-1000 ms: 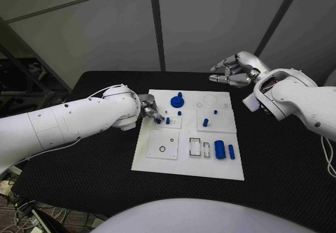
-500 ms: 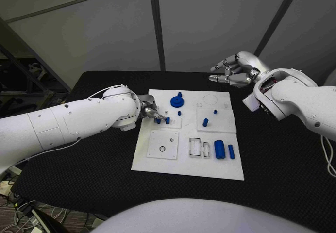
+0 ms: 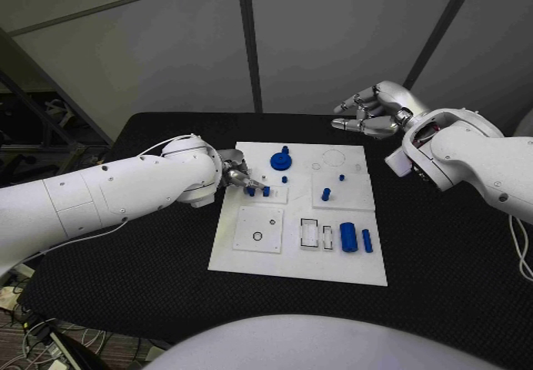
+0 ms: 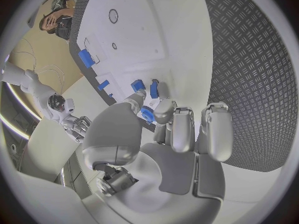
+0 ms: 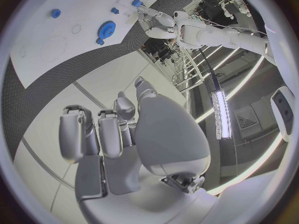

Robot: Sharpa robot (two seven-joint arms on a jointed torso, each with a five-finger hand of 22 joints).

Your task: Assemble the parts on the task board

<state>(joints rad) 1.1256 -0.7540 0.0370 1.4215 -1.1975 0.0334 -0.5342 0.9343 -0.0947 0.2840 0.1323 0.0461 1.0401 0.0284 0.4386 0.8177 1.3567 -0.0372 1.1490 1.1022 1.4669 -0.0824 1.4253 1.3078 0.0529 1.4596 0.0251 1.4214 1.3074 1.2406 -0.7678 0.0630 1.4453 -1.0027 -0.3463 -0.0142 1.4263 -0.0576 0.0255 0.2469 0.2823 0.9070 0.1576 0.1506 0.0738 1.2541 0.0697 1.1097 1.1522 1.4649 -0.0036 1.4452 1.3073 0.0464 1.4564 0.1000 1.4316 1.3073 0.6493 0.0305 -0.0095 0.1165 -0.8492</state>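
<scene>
You see no change from the earlier frames. The left hand (image 3: 236, 176) stays at the task board's (image 3: 294, 266) left edge, its thumb at a small blue part (image 4: 147, 114). The right hand (image 3: 372, 112) remains raised beyond the counter's (image 3: 133, 262) far edge, fingers curled, holding nothing.

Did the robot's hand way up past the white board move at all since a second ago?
No. The right hand hangs at the same spot beyond the far edge of the task board, with nothing in its fingers.
</scene>
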